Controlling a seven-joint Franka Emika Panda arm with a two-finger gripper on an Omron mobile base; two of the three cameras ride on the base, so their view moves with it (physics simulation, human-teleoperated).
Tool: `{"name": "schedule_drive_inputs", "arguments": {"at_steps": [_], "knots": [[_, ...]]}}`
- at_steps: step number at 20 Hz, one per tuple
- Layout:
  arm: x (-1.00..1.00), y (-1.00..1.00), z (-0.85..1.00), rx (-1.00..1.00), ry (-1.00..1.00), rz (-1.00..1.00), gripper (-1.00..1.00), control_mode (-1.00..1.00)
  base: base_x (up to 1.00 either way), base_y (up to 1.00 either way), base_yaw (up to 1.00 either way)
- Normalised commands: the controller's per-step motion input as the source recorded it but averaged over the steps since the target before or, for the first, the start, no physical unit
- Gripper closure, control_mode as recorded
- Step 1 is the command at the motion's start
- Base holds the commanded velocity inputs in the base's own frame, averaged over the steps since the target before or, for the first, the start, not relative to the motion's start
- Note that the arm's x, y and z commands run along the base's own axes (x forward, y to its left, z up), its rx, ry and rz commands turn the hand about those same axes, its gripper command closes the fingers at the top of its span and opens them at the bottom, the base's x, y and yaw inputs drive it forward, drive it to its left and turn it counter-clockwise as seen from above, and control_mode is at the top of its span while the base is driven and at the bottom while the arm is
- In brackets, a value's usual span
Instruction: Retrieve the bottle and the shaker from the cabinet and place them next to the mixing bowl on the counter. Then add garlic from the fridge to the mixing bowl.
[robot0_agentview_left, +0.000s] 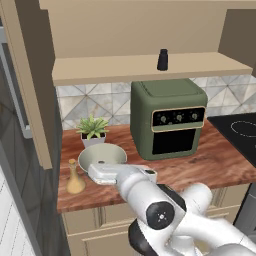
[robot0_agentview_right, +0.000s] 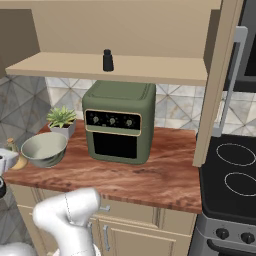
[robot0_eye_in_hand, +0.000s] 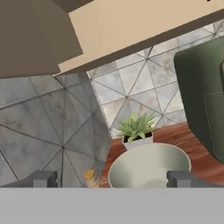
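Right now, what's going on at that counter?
The gripper hangs open and empty over the counter, near the bowl. The bottle stands on the counter beside the bowl. The shaker sits on the cabinet shelf, not yet fetched. A plant stands behind the bowl and a green oven to its right. The bowl looks empty, so no garlic in it yet.

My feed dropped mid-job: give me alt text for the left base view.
A tan bottle stands beside a mixing bowl on the wooden counter, the arm's open gripper beside them. A dark shaker stands on the open cabinet shelf above a green oven.
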Motion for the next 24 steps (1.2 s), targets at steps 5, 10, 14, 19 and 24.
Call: {"name": "schedule_drive_inputs", "arguments": {"at_steps": [5,10,14,19,24], "knots": [[-0.07,-0.74,0.82,0.22,0.10,-0.10,-1.00,-1.00,0.00,0.00,0.00],[-0.08,-0.50,0.95,0.19,0.13,-0.13,-1.00,-1.00,0.00,0.00,0.00],[-0.06,-0.45,0.86,0.09,0.05,-0.06,-1.00,-1.00,0.00,0.00,0.00],[0.00,-0.32,0.49,0.00,0.09,-0.03,-1.00,-1.00,0.00,0.00,0.00],[0.00,-0.32,0.41,-0.13,0.10,-0.04,-1.00,-1.00,0.00,0.00,0.00]]}}
